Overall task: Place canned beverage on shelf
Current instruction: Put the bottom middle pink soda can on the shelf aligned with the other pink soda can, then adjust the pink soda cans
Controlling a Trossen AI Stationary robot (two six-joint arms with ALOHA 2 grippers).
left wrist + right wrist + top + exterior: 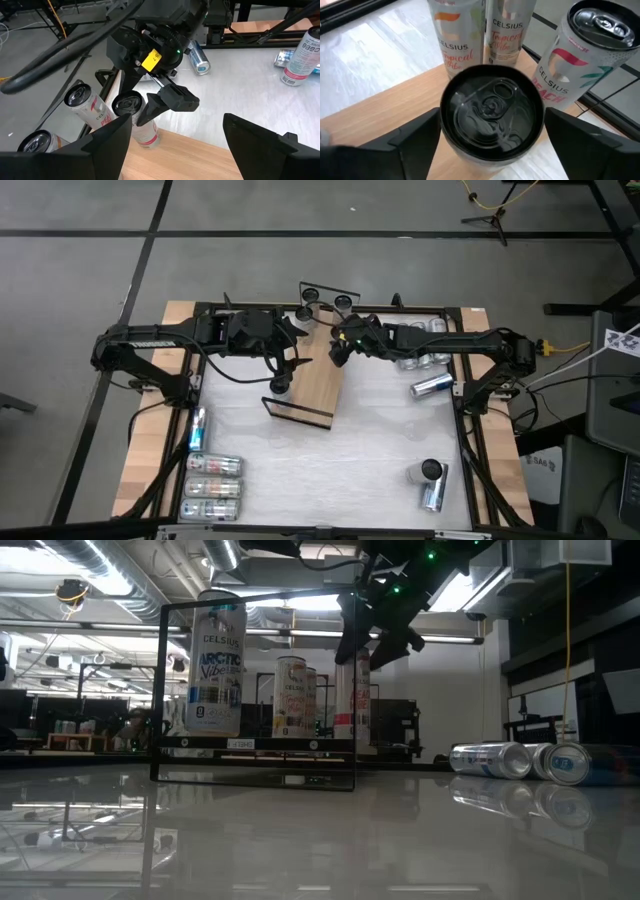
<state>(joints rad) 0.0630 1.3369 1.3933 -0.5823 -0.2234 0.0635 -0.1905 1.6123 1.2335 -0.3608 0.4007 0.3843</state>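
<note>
Right gripper (490, 135) open, fingers clear either side of upright silver beverage can (492, 112) on long light-wood shelf (318, 385), near its far rail. Lift straight up; don't clip neighbouring cans. Left gripper (177, 137) open, waits over shelf.

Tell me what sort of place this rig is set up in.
Probably an industrial-style lab or workshop: exposed ceiling ducts and strip lights, a bare concrete floor around the table, and workbenches in the background.
</note>
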